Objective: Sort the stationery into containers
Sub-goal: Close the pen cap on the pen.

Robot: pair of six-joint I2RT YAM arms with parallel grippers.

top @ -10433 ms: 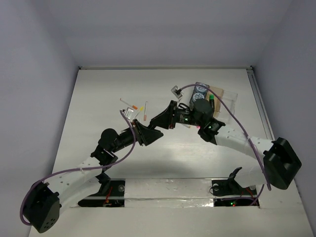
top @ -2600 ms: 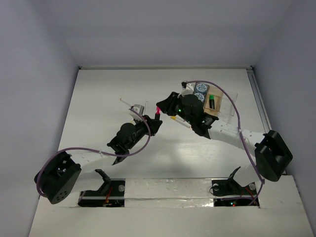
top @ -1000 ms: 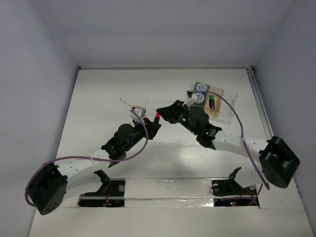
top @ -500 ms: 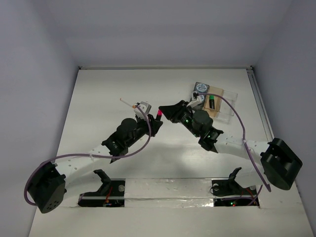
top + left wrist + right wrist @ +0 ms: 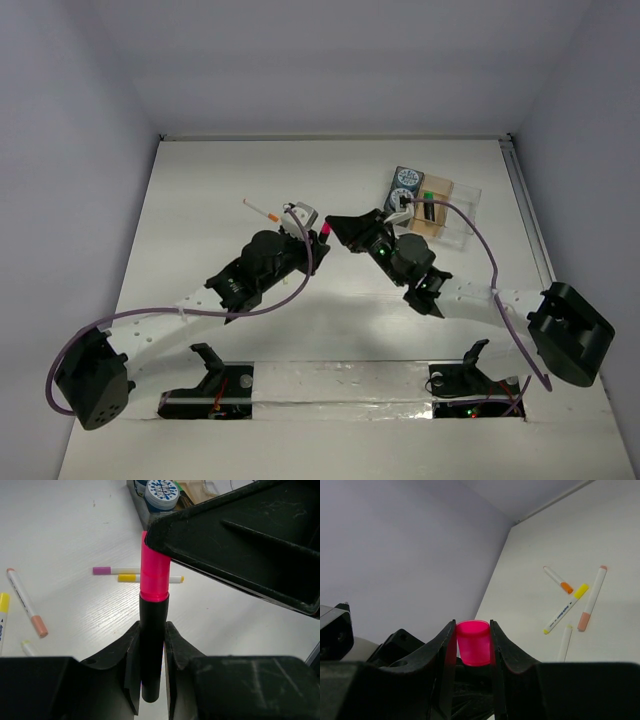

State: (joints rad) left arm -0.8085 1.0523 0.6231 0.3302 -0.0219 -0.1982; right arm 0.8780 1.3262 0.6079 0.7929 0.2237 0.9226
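Note:
A black marker with a pink cap is held off the table between both grippers. My left gripper is shut on its black barrel. My right gripper is shut on the pink cap, which also shows in the left wrist view. The clear divided tray lies at the far right with two patterned canisters and a green piece. Thin white pens lie on the table: orange end, yellow ends, peach end, pink-purple end.
One orange-ended pen shows left of the left wrist in the top view; the other loose pens are mostly hidden under both arms. A canister and the tray's edge lie just beyond the marker in the left wrist view. White walls ring the table.
Both grippers stay shut on the marker. The left wrist has rolled and reached further forward, and the marker has drifted slightly right. The right arm has shifted.

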